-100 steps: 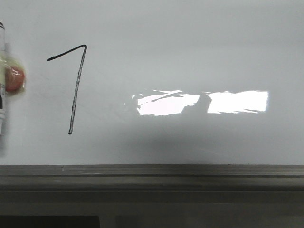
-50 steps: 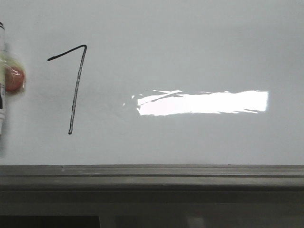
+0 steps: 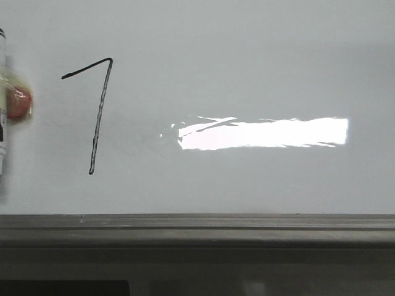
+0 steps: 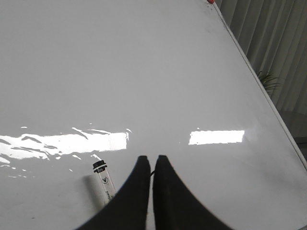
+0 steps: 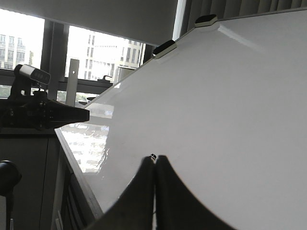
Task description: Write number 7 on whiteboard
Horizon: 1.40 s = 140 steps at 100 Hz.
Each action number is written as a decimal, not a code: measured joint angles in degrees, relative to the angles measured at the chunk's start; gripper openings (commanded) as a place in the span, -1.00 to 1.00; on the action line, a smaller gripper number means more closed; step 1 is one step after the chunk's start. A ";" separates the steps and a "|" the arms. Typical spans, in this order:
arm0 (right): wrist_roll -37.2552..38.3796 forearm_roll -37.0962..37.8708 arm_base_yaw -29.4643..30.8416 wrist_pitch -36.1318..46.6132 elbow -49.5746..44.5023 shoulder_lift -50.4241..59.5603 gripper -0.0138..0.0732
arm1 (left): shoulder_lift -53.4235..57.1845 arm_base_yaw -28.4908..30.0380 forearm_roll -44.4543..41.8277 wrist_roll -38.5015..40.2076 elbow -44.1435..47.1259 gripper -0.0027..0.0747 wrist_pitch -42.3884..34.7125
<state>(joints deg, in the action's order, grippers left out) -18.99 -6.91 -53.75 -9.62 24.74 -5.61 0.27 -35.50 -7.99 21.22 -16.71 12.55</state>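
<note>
Left gripper [image 4: 152, 165]: dark curved fingers pressed together, tips all but touching, nothing seen between them; poised over the glossy board, angled toward it.
Right gripper [image 5: 154, 160]: two black tapering fingers closed tip to tip, empty as far as shown; held close to the slanting board surface.
Number 7 [image 3: 95, 114]: thin black marker line at the board's left part in the front view; short slanted top stroke meeting a long, slightly wobbly, near-vertical stroke.
Whiteboard [image 3: 247, 68]: flat, glossy, pale grey-white, filling most of the front view.
Ledge [image 3: 197, 228]: dark grey, running along the board's lower edge.
Glare [image 3: 262, 133]: bright rectangular patch, right of the 7, well apart from it.
Marker [image 4: 103, 184]: white cylindrical barrel with black cap, lying on the board just beside the left fingers.
Red object [image 3: 17, 102]: rounded, blurred, at the far left edge, near a white upright item; too unclear to name.
</note>
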 measured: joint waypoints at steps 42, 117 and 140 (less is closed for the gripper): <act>0.00 0.00 0.00 0.00 -0.13 0.00 -0.83 | 0.00 2.98 -1.75 0.00 0.34 -0.98 0.00; 0.00 0.00 0.00 0.00 -0.13 0.10 -0.83 | 0.00 34.09 10.15 -25.85 16.75 -0.98 4.26; 0.00 0.00 0.00 0.00 -0.13 0.10 -0.83 | 0.00 34.09 6.96 -25.88 16.75 -0.98 6.35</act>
<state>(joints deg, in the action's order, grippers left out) -18.99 -6.91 -53.75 -9.62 24.60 -5.51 0.27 -1.41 -1.03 -4.66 0.05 18.91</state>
